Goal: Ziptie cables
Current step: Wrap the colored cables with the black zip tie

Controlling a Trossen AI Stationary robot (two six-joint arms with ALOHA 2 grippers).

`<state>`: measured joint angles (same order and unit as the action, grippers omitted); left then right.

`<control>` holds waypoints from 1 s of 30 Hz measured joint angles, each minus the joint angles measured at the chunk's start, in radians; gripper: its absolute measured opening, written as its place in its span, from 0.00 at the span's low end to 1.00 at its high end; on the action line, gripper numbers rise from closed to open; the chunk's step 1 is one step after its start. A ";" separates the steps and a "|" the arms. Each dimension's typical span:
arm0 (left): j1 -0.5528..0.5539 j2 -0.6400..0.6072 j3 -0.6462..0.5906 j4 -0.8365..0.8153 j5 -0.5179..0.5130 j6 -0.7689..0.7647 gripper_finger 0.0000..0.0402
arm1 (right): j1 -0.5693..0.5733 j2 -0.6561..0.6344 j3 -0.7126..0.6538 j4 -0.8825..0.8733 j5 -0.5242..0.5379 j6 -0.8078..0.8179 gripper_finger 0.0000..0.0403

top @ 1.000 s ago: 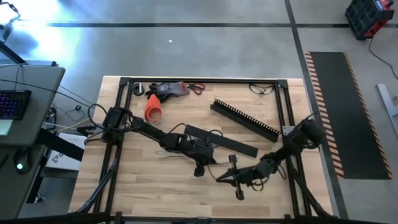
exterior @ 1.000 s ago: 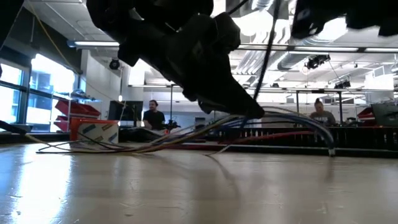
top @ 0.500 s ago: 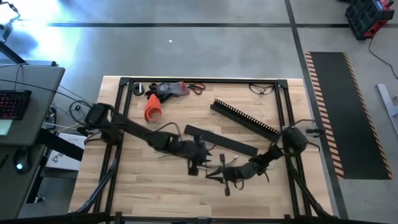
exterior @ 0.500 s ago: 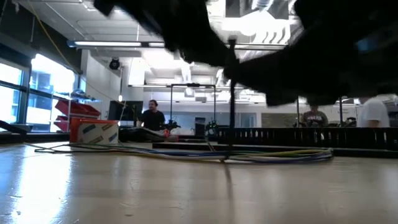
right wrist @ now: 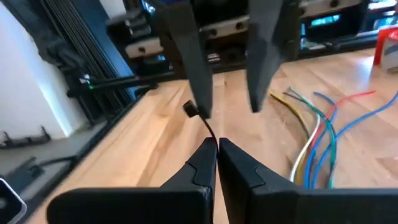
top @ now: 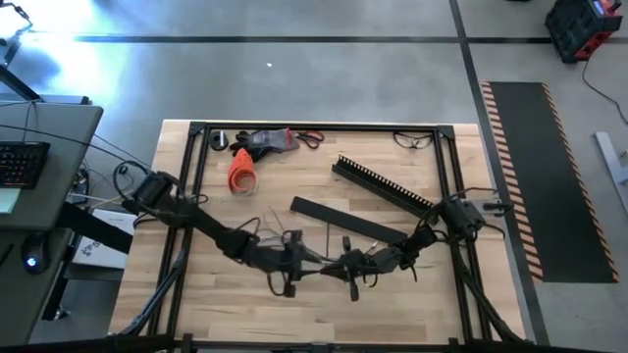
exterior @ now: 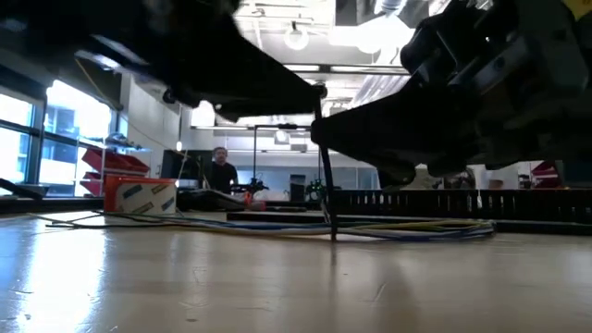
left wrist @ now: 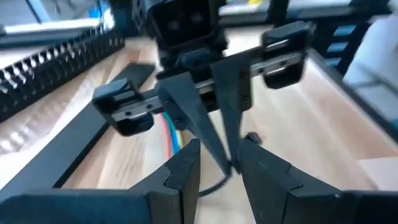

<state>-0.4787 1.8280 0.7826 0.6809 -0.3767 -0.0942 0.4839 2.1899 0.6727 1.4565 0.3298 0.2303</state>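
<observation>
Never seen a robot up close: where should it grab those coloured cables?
Where the cables run bunched, not at the fanned ends, and from straight above: they lie flat on the table. The right gripper is busy, shut on a zip tie.

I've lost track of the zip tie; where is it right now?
The zip tie stands upright at the table's front centre, between the left gripper and right gripper, over the cables.

In the low view both arms are only dark blurred shapes cut by the top edge; in the high view the cables (top: 278, 238) at lower centre are too thin to separate.
</observation>
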 joint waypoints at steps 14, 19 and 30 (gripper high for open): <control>-0.022 0.070 -0.131 0.322 -0.019 -0.036 0.30 | 0.008 0.000 -0.001 0.041 0.033 0.024 0.00; -0.005 0.171 -0.093 0.475 0.045 -0.018 0.31 | 0.019 -0.001 -0.001 0.054 0.035 0.019 0.00; -0.004 0.291 -0.045 0.654 -0.023 -0.006 0.23 | 0.023 -0.001 -0.001 0.048 0.041 0.016 0.00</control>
<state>-0.4824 2.1192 0.7375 1.3352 -0.3994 -0.1001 0.5069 2.1887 0.6720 1.5050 0.3707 0.2464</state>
